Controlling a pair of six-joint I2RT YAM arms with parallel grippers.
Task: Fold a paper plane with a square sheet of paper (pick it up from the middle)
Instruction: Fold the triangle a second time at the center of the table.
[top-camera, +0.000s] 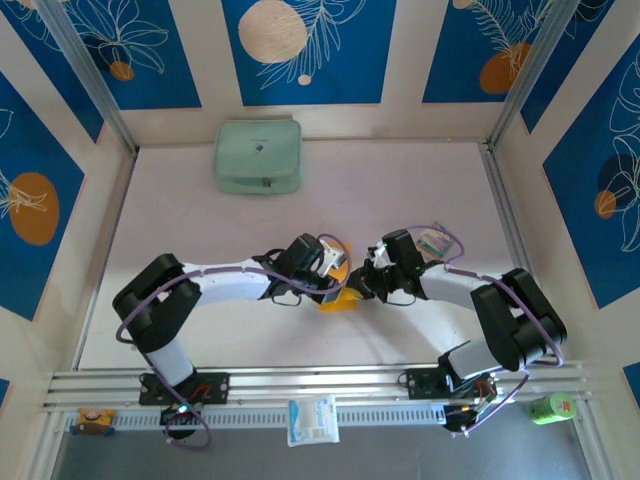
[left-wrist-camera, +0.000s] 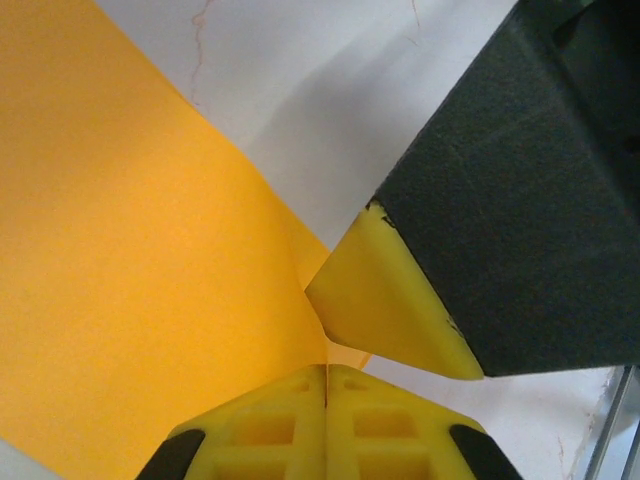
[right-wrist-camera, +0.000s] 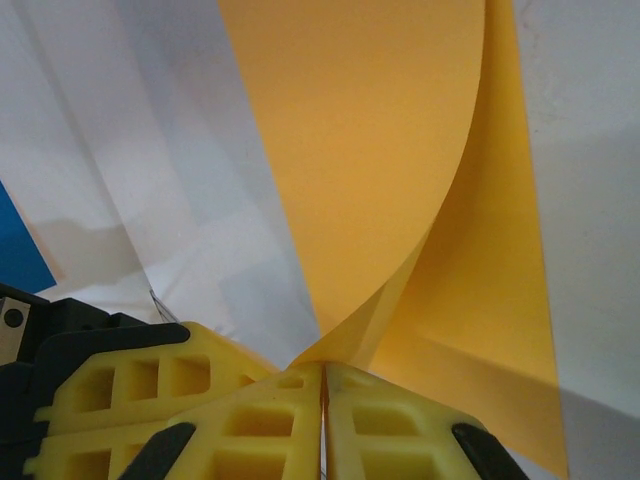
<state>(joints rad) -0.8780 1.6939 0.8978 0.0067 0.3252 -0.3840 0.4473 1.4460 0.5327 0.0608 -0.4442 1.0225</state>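
Note:
The square sheet of paper (top-camera: 338, 296) is orange-yellow and sits at mid-table between my two grippers. In the left wrist view the sheet (left-wrist-camera: 130, 270) spreads to the left and runs into my left gripper (left-wrist-camera: 326, 372), which is shut on its edge. My right gripper (left-wrist-camera: 395, 305) is close in from the right there, touching the same corner. In the right wrist view the paper (right-wrist-camera: 400, 160) curls up and over in a loose bend, and my right gripper (right-wrist-camera: 323, 372) is shut on its lower tip. The paper is a bent sheet, not a paper plane shape.
A pale green zipped pouch (top-camera: 258, 156) lies at the back of the white table (top-camera: 180, 220). A small striped card (top-camera: 434, 241) lies beside the right arm. A white-and-blue packet (top-camera: 313, 420) and a green object (top-camera: 549, 407) rest by the front rail.

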